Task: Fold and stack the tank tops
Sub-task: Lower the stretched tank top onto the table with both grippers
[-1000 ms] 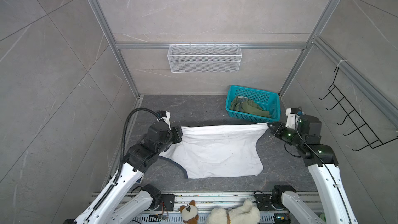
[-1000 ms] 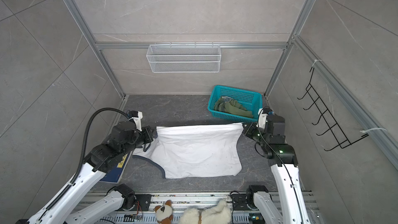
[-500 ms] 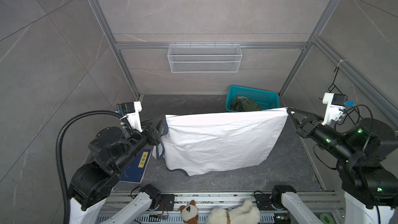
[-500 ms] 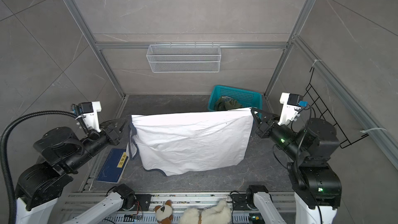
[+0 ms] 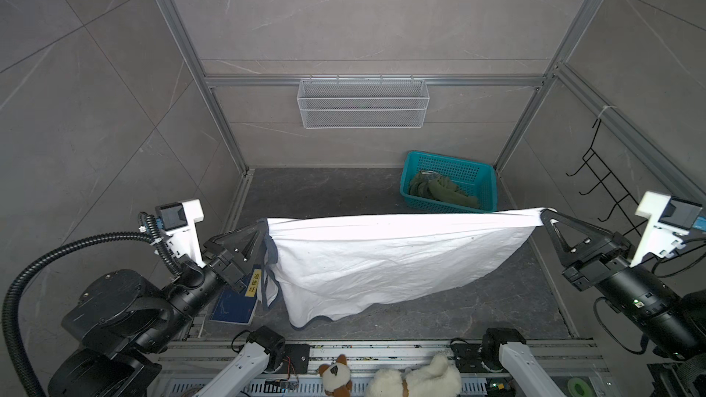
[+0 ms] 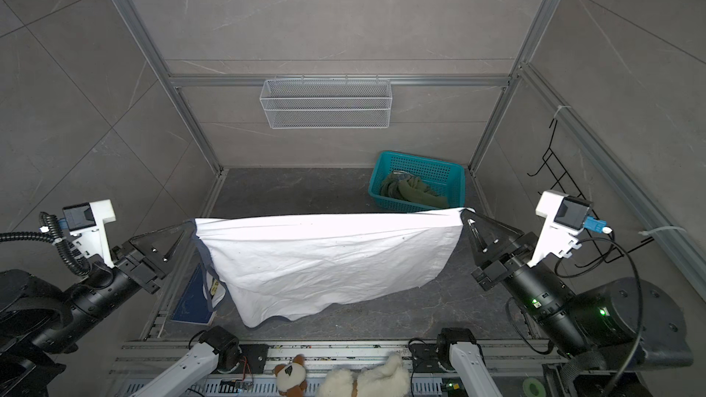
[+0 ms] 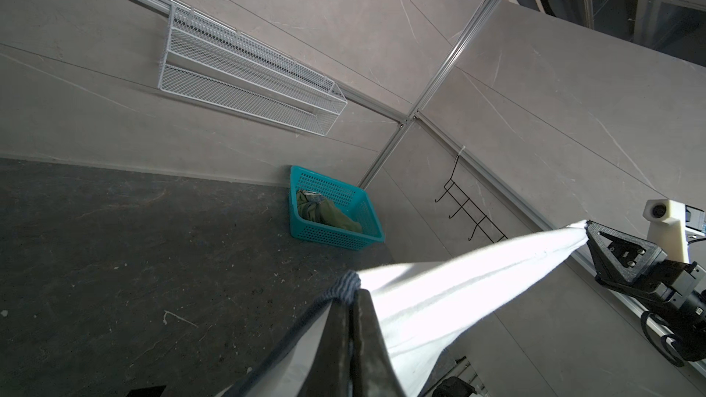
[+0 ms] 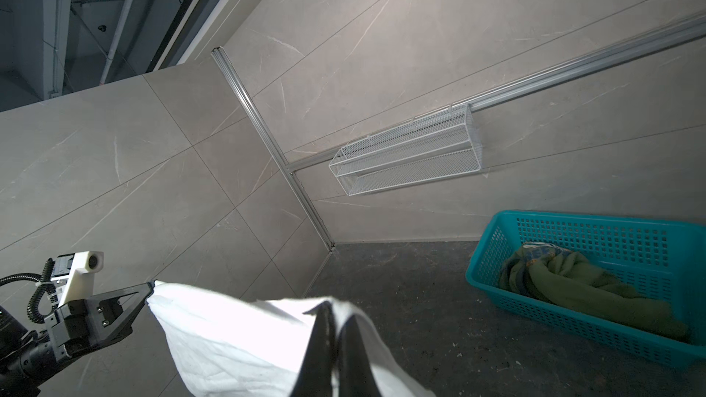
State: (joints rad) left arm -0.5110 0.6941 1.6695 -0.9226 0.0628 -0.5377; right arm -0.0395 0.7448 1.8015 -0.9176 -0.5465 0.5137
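White tank top (image 5: 382,257) apparently taut between left gripper (image 5: 264,224) and right gripper (image 5: 541,216).

Camera layout
The bench (image 5: 324,192) is overlooked from high in front in both top views; the teal basket (image 7: 332,236) is shared by all four views.

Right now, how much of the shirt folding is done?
Nothing looks folded or stacked yet. In hand: the white tank top hangs stretched between the left gripper and the right gripper, both shut on its upper edge. Left to do: fold it, then take the green tank top from the teal basket, fold it and stack both.
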